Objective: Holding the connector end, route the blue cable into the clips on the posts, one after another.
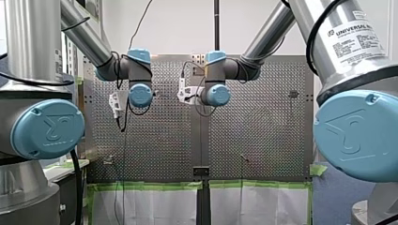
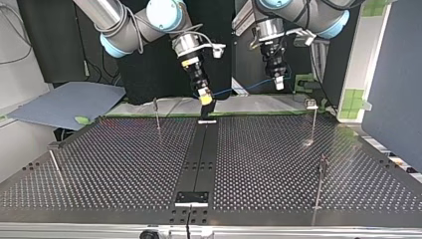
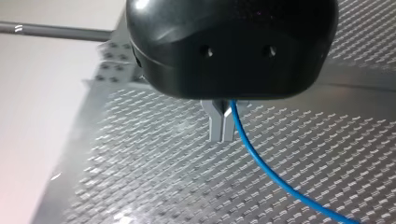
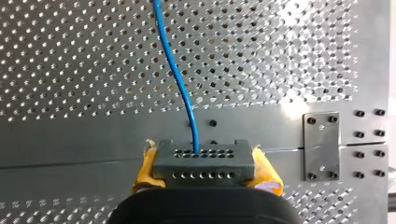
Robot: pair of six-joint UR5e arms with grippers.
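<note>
My right gripper (image 4: 205, 156) is pinching the grey connector (image 4: 204, 170) between its yellow pads (image 4: 145, 169), one pad pressing on each side of the block. The blue cable (image 4: 180, 79) is leaving the connector's perforated face and running ahead of the gripper, over the perforated table (image 2: 124, 164).

In the top view this gripper is hanging above the table's far edge, close to the dark middle strip (image 2: 201, 149). From it the cable is stretching across to my left gripper (image 3: 222, 128), which is hovering further toward that view's right, also near the far edge.

My left gripper's metal fingers (image 3: 214, 123) are pressing together on the cable (no gap is showing between them). The cable is trailing out from beside their bases and away over the table.

Thin posts (image 2: 157, 114) are standing on the table in the top view, two toward the far edge and two nearer the camera. The far one at that view's right is carrying a pale clip (image 2: 311, 103) on its tip. The cable is hanging in the air between the two grippers, apart from every post, and it is lying in no clip
</note>
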